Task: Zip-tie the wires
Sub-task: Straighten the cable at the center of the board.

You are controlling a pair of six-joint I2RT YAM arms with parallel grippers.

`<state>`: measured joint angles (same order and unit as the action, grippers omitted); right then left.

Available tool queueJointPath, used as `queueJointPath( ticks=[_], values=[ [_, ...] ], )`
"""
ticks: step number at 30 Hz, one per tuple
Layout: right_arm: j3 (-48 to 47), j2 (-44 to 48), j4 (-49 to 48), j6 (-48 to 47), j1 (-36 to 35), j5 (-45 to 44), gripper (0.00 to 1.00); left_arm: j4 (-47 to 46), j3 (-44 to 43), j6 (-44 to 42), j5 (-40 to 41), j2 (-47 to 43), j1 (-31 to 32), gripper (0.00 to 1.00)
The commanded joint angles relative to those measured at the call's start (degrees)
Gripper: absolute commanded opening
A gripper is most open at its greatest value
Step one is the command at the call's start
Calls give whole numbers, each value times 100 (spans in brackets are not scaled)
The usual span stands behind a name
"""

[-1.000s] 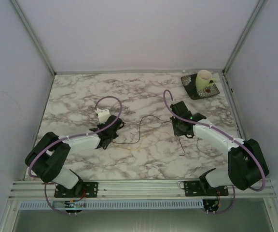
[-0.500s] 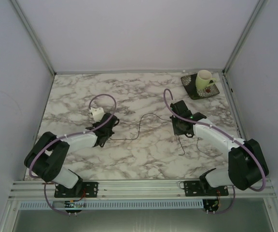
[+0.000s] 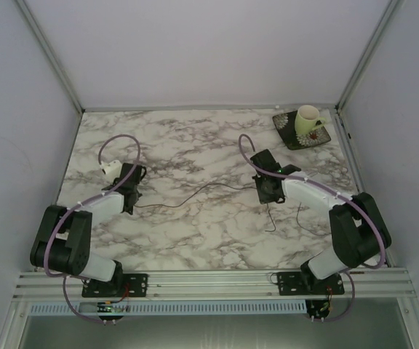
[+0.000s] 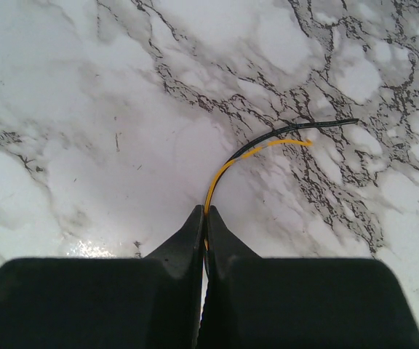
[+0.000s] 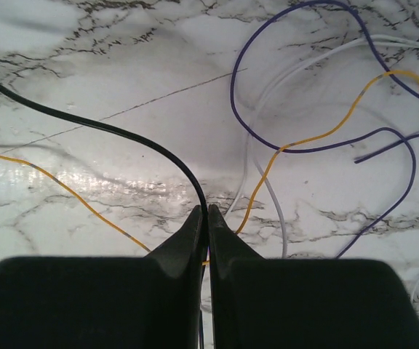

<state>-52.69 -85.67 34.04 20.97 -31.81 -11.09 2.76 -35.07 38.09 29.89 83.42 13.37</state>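
You are in a robotics test cell. Pale wall panels [image 3: 209, 51] set in aluminium frame posts [image 3: 49, 54] enclose a marble-patterned counter [image 3: 195, 243]. The left arm [image 3: 97, 206] and right arm [image 3: 318, 195] are bolted to an aluminium rail [image 3: 217, 280]. Loose wires [image 5: 86, 121] lie on the counter; a cup [image 3: 308, 120] stands far right.

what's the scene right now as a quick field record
left gripper: shut on black and yellow wires
right gripper: shut on black wire
between them: wires stretch across the marble table
loose: purple wire and white wire beside right gripper
far right corner: cup on dark plate
zip tie: none visible
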Motion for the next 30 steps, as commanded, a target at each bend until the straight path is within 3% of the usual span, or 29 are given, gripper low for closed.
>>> queueJointPath(
  ticks=[1, 6, 12, 19, 28, 30],
  values=[
    [-248, -294, 122, -60, -53, -84, 0, 18, -49, -128, -205, 52, -75, 0],
    [-293, -507, 147, -124, -53, -16, 1, -179, -7, 21, -361, 265, -78, 0],
    [-488, -669, 186, -171, -36, 140, 19, -261, 62, 41, -474, 222, -63, 0],
    [-814, -742, 301, -199, -18, 186, 23, -283, 141, -17, -558, 175, -68, 0],
    [-1123, -53, 253, -125, 211, -375, 44, -289, 262, 74, -524, 63, -68, 0],
    [-1036, 57, 81, -116, 399, -465, 50, -289, 272, 77, -504, 45, -63, 4]
  ],
)
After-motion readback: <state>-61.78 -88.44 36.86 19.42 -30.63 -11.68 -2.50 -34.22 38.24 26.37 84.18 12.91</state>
